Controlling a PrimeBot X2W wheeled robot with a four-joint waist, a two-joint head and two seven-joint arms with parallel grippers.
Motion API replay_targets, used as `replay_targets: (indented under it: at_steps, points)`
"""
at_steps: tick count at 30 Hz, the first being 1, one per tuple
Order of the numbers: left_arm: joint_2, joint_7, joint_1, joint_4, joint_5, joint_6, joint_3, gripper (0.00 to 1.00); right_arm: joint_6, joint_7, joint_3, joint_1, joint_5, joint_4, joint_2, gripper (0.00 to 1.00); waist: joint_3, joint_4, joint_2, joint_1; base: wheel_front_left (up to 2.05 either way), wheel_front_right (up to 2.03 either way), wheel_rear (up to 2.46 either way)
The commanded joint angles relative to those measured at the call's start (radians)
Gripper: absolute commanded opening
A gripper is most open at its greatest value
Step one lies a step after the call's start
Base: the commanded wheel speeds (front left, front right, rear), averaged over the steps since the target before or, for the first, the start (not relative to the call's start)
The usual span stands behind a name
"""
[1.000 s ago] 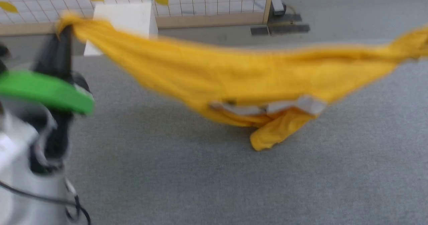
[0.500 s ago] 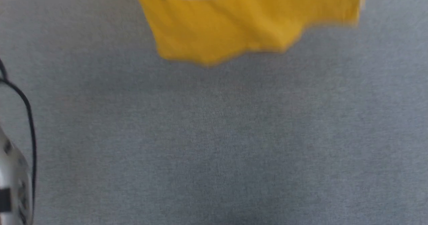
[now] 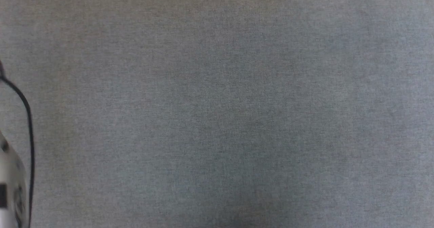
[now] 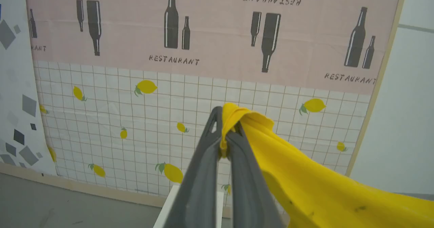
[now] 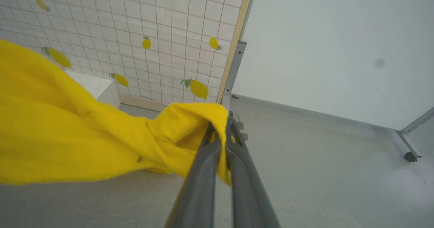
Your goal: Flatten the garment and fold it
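- Now, on the left wrist view, we see our left gripper (image 4: 226,128) with its two dark fingers pressed together. A bunched fold of the garment (image 4: 305,184) is pinched between them close to the tips.
- From that pinch the yellow cloth pokes up a little past the fingertips. It then runs down and away to the lower right of that view, with a few small dark specks on it.
- Behind the left gripper stands a wall panel (image 4: 135,119) printed with a white grid and lemons. Above it is a pink band (image 4: 217,28) of bottles and the word RESTAURANT.
- A corner of a white box (image 4: 190,204) sits below the fingers, near the foot of the panel.
- On the right wrist view, our right gripper (image 5: 222,129) is likewise closed, its fingers nipping another bunch of the garment (image 5: 67,136) near the tips.
- There the cloth folds over the fingertips and spreads wide to the left of that view, with the grey table top (image 5: 305,173) showing below it.
- The white box (image 5: 91,84) peeks out behind the cloth, at the foot of the wall panel (image 5: 152,35). A white wall (image 5: 322,45) lies to the right, and a small caster (image 5: 410,157) stands at the far right.
- On the head view we look down on the grey table top (image 3: 217,106), with a black cable (image 3: 28,119) and a pale part of our body (image 3: 8,187) at the left edge.
- We cannot tell which part of the shirt each gripper holds.
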Motion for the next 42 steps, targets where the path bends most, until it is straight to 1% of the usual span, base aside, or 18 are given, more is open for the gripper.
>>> replay_targets:
  at_steps: [1, 4, 6, 9, 11, 12, 13, 17, 21, 25, 29, 34, 37, 41, 42]
  points:
    - [0.016, 0.007, 0.060, 0.006, 0.008, -0.011, -0.005, 0.00, -0.002, 0.013, 0.010, 0.063, 0.026, 0.006, 0.002, 0.00, -0.045, 0.021, 0.0000, -0.0003, 0.00, 0.00, 0.00]
    - [0.027, 0.045, 0.213, 0.006, 0.000, -0.039, -0.025, 0.00, -0.002, 0.040, 0.019, 0.209, 0.078, -0.004, 0.000, 0.00, -0.106, 0.038, 0.0000, -0.0003, 0.00, 0.00, 0.00]
    - [0.035, 0.079, 0.327, -0.016, -0.011, -0.049, -0.031, 0.00, -0.002, 0.055, 0.014, 0.309, 0.113, -0.024, -0.002, 0.00, -0.149, 0.046, 0.0000, -0.0003, 0.00, 0.00, 0.00]
    - [0.044, 0.134, 0.511, -0.075, -0.033, -0.044, -0.024, 0.00, -0.002, 0.072, -0.010, 0.461, 0.157, -0.069, 0.000, 0.00, -0.214, 0.056, 0.0000, -0.0003, 0.00, 0.00, 0.00]
    - [0.043, 0.184, 0.646, -0.135, -0.054, -0.029, -0.015, 0.00, -0.002, 0.079, -0.036, 0.565, 0.173, -0.107, 0.000, 0.00, -0.258, 0.064, 0.0000, -0.0003, 0.00, 0.00, 0.00]
    - [0.037, 0.296, 0.865, -0.233, -0.106, -0.007, -0.003, 0.00, -0.002, 0.071, -0.099, 0.729, 0.185, -0.170, 0.017, 0.00, -0.326, 0.073, 0.0000, -0.0003, 0.00, 0.00, 0.00]
    - [0.036, 0.330, 0.941, -0.268, -0.124, 0.004, 0.006, 0.00, -0.002, 0.069, -0.123, 0.787, 0.190, -0.192, 0.032, 0.00, -0.347, 0.076, 0.0000, -0.0003, 0.00, 0.00, 0.00]
    - [0.020, 0.416, 1.193, -0.380, -0.173, 0.061, 0.048, 0.00, -0.002, 0.053, -0.203, 0.975, 0.202, -0.270, 0.106, 0.00, -0.409, 0.079, 0.0000, -0.0003, 0.00, 0.00, 0.00]
    - [-0.002, 0.479, 1.378, -0.457, -0.204, 0.105, 0.068, 0.00, -0.002, 0.047, -0.260, 1.127, 0.195, -0.325, 0.157, 0.00, -0.450, 0.083, 0.0000, -0.0003, 0.00, 0.00, 0.00]
    - [-0.028, 0.534, 1.499, -0.502, -0.235, 0.129, 0.063, 0.00, -0.002, 0.056, -0.301, 1.240, 0.176, -0.350, 0.181, 0.00, -0.474, 0.083, 0.0000, -0.0003, 0.00, 0.00, 0.00]
    - [-0.052, 0.563, 1.581, -0.520, -0.246, 0.148, 0.046, 0.00, -0.002, 0.088, -0.337, 1.333, 0.153, -0.352, 0.191, 0.00, -0.493, 0.082, 0.0000, -0.0003, 0.00, 0.00, 0.00]
    - [-0.082, 0.523, 1.606, -0.494, -0.224, 0.157, 0.022, 0.00, -0.002, 0.122, -0.369, 1.420, 0.175, -0.284, 0.192, 0.00, -0.490, 0.090, 0.0000, -0.0003, 0.00, 0.00, 0.00]
    - [-0.096, 0.483, 1.593, -0.459, -0.200, 0.157, 0.005, 0.00, -0.002, 0.095, -0.371, 1.442, 0.182, -0.231, 0.192, 0.00, -0.481, 0.093, 0.0000, -0.0003, 0.00, 0.00, 0.00]
    - [-0.124, 0.441, 1.574, -0.427, -0.197, 0.148, -0.015, 0.00, -0.002, 0.041, -0.346, 1.437, 0.214, -0.162, 0.192, 0.00, -0.472, 0.090, 0.0000, -0.0003, 0.00, 0.00, 0.00]
    - [-0.128, 0.431, 1.569, -0.424, -0.198, 0.144, -0.016, 0.00, -0.002, 0.023, -0.342, 1.432, 0.220, -0.153, 0.192, 0.09, -0.470, 0.090, 0.0000, -0.0003, 0.00, 0.00, 0.00]
